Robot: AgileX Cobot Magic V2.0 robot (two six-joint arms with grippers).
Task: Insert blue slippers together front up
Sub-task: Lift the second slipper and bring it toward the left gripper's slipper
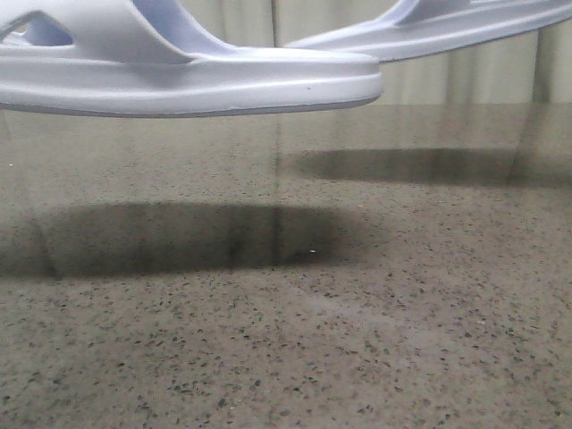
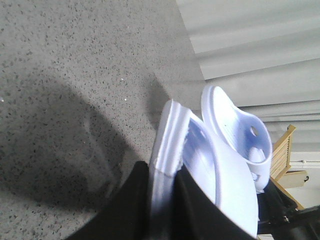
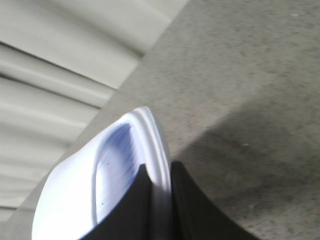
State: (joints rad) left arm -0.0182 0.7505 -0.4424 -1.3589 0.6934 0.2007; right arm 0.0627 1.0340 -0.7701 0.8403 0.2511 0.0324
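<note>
Both pale blue slippers hang in the air above the speckled table. In the front view the near slipper (image 1: 188,76) fills the upper left, sole down, and the other slipper (image 1: 438,27) crosses the upper right behind it. My left gripper (image 2: 162,172) is shut on the edge of one slipper (image 2: 210,170); the second slipper (image 2: 235,125), strap with cut-outs showing, is just beyond it. My right gripper (image 3: 160,175) is shut on the rim of its slipper (image 3: 110,170). Neither gripper shows in the front view.
The speckled stone table (image 1: 286,340) carries two slipper shadows. A pleated pale curtain (image 1: 465,76) hangs behind the far edge. A wooden frame (image 2: 285,150) stands beyond the table in the left wrist view.
</note>
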